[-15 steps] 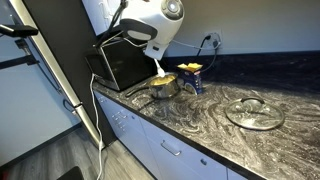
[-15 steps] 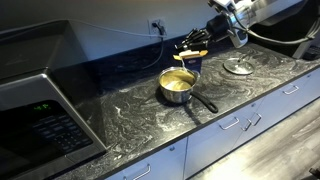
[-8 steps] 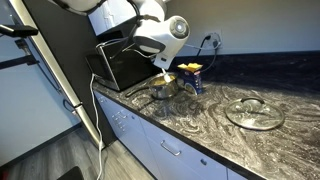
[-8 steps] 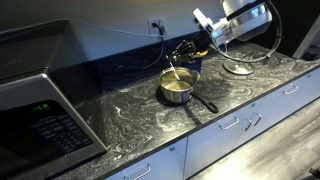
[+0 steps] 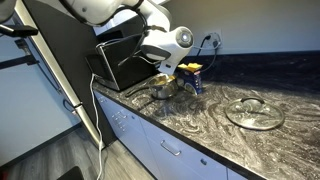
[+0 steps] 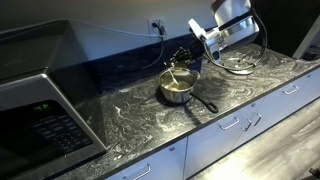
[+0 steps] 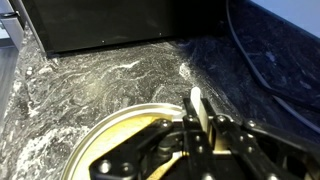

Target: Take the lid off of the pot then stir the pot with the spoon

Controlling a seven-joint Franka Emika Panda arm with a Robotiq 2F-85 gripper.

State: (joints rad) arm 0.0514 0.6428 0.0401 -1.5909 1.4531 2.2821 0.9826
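The pincer [image 7: 200,130] is clamped on the spoon [image 7: 197,103] and holds it tilted down into the pot [image 5: 165,88], I think for stirring. The lid [image 5: 255,112] lies on the countertop [image 5: 205,125], well apart to the right, so the pot is open.

White arm [image 5: 160,42] with smooth, rounded joint housings; round grey cap [image 5: 183,38] on one joint. Matte black gripper [image 7: 200,128] built of linked bars with round pivot holes. Black cable [image 6: 262,38] looped alongside the white wrist section.
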